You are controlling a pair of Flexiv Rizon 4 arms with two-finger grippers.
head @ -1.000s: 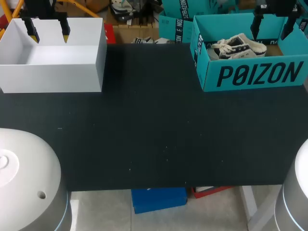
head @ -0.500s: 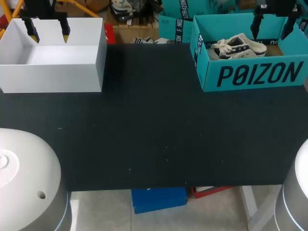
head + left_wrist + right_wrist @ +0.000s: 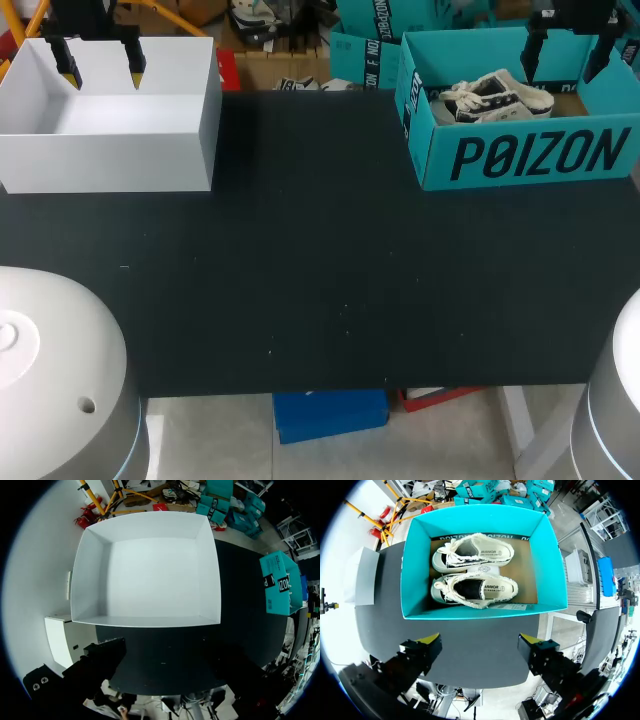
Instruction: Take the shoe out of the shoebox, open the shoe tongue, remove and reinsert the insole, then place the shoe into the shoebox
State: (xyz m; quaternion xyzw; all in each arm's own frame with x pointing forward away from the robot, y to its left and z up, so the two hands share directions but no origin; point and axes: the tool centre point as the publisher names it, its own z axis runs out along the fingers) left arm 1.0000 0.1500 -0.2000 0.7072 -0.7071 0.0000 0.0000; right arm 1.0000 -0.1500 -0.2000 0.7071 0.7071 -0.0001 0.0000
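Observation:
A teal shoebox (image 3: pixel 530 155) stands open at the table's far right. Two cream-and-black canvas shoes lie in it side by side, one (image 3: pixel 472 555) behind the other (image 3: pixel 472 589); in the head view they show as a cream bundle (image 3: pixel 495 93). My right gripper (image 3: pixel 566 58) hangs open above the box's back part. In its wrist view the right gripper (image 3: pixel 480 642) looks straight down, with the shoebox (image 3: pixel 412 570) ahead of its spread fingers and nothing between them. My left gripper (image 3: pixel 101 72) hangs open at the far left, holding nothing.
A white open box (image 3: pixel 110 150) sits at the far left under the left gripper (image 3: pixel 167 667); its inside (image 3: pixel 145 565) is bare. The black table mat (image 3: pixel 320 260) stretches between the two boxes up to the front edge.

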